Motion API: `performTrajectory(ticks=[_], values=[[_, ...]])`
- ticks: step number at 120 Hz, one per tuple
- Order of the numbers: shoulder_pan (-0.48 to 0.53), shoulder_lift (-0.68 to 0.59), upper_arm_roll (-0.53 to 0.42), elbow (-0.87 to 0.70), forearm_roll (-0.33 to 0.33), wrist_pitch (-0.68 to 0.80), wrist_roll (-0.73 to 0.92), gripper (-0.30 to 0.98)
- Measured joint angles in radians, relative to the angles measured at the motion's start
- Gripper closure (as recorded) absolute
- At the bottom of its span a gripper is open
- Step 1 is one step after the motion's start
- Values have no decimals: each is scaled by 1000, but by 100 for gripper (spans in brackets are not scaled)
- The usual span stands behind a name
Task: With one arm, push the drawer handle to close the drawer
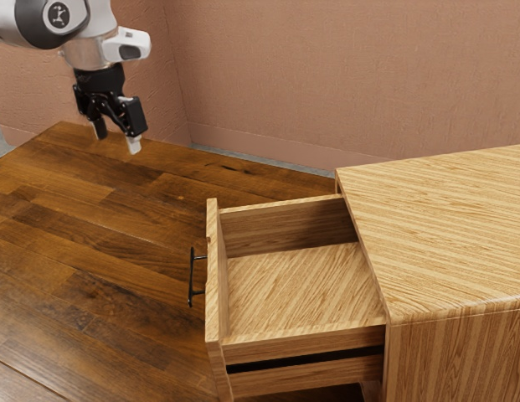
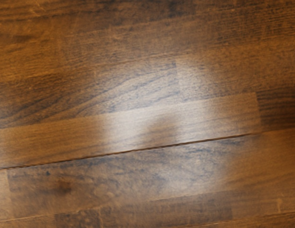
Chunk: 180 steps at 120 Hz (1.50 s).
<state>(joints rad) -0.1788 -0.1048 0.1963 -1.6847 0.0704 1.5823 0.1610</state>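
Note:
My gripper hangs over the table's far part in the exterior view, fingers apart and nothing between them. The pale wooden drawer stands pulled well out of its cabinet, with a bare floor inside. On its front panel is a thin black bar handle, facing the exterior view's left. The gripper is up and to the left of this handle there, with a wide gap between them.
The striped wooden cabinet takes up the exterior view's right side. Under the hand lies the dark plank table, also running beneath the drawer. A pinkish wall rises behind.

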Motion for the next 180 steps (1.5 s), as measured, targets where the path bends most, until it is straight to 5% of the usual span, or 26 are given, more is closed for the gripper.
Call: performTrajectory(ticks=[39,68,103,134,161,180], values=[[0,-87,-95,-90,-4,-30,-9,2],[2,-360,-155,-411,-33,-43,161,56],[-2,-653,-323,-786,-24,171,497,74],[-2,-641,-326,-819,-117,305,691,78],[21,-524,-324,-801,-290,373,801,78],[24,-471,-329,-770,-331,404,856,78]])
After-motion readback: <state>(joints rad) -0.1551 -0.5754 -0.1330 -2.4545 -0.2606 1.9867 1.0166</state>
